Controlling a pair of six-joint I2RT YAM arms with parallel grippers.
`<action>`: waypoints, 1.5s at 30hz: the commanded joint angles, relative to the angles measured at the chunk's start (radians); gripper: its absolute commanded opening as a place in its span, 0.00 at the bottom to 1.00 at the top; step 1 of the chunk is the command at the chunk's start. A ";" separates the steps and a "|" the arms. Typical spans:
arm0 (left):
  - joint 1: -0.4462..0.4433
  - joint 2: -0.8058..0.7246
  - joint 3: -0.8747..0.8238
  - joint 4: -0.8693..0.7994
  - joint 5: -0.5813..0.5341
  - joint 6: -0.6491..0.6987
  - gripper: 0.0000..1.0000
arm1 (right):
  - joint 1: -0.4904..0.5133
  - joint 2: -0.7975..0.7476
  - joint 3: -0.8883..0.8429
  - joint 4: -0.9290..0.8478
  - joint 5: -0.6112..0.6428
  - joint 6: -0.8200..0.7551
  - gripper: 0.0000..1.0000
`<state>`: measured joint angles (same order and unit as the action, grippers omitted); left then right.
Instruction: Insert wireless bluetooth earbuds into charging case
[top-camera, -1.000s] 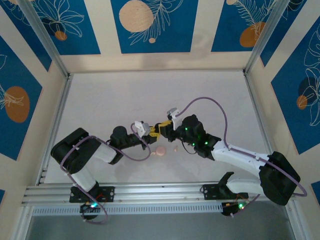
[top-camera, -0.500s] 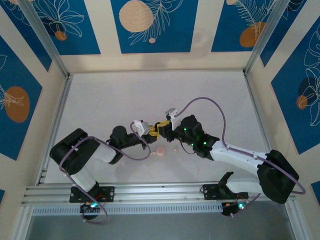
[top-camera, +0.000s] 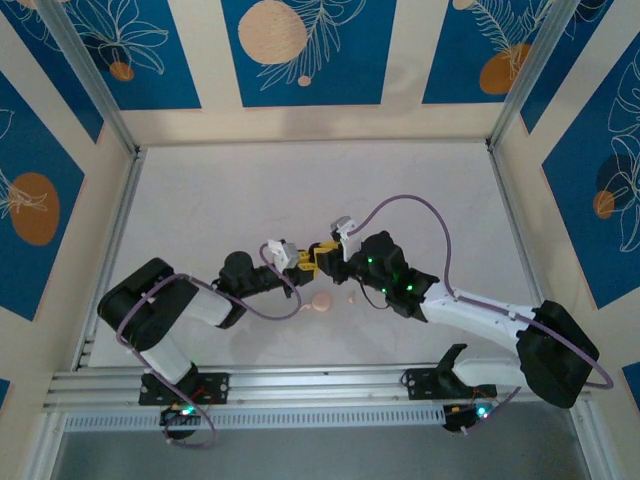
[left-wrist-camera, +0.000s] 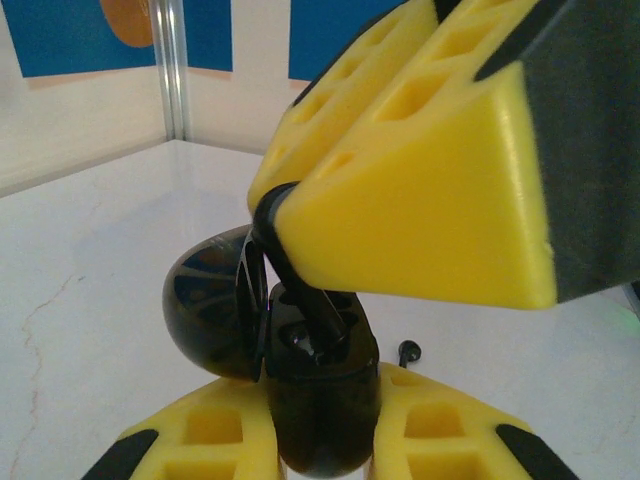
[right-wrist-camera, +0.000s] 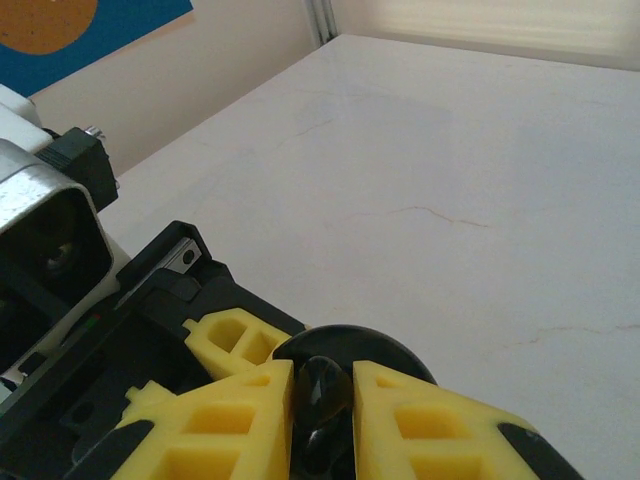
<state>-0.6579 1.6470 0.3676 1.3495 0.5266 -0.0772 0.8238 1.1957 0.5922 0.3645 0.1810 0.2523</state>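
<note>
Where the pincers meet: mid-tabletop (top-camera: 300, 190), nose to nose, well above the surface in the top view.
Left pincer (left-wrist-camera: 320, 450): clenched on the black case (left-wrist-camera: 320, 395), lid (left-wrist-camera: 205, 300) swung open to one side. Basically acting as a vise.
Right pincer (right-wrist-camera: 322, 375): pinched on a black bud (right-wrist-camera: 319, 402), coming at the open case from above.
Black bud: in the left wrist view its stem pokes down into the case. It looks like it's touching the inside, but I can't tell if it's seated.
What changed: not much over the last second tbh. The left pincer crept up a bit and the right one tightened in on the case. No let-go yet.
What that means: my read is we're mid-insert on a black bud, at the fine alignment stage. It probably wants a small push down, then a release.
Pink case (top-camera: 320, 303): on the tabletop near the pincers, on the side toward the bases, nobody holding it.
Pink bud (top-camera: 352, 297): lying loose just beside the pink case.
Risk: the bud is tiny and sits tilted, so it could cock sideways or cling to a finger when the right pincer opens.
</note>
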 joint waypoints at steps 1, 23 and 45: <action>-0.008 -0.040 0.009 0.056 -0.037 0.001 0.08 | 0.014 -0.028 -0.020 -0.040 0.007 -0.027 0.21; -0.009 -0.055 -0.001 0.057 -0.051 0.056 0.08 | 0.024 0.027 0.026 -0.087 -0.060 -0.020 0.22; -0.009 -0.052 -0.008 0.057 -0.050 0.062 0.08 | 0.008 0.029 0.047 -0.085 -0.095 0.030 0.42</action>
<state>-0.6598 1.6295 0.3645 1.3247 0.4847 -0.0238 0.8364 1.2160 0.6155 0.3172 0.1135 0.2661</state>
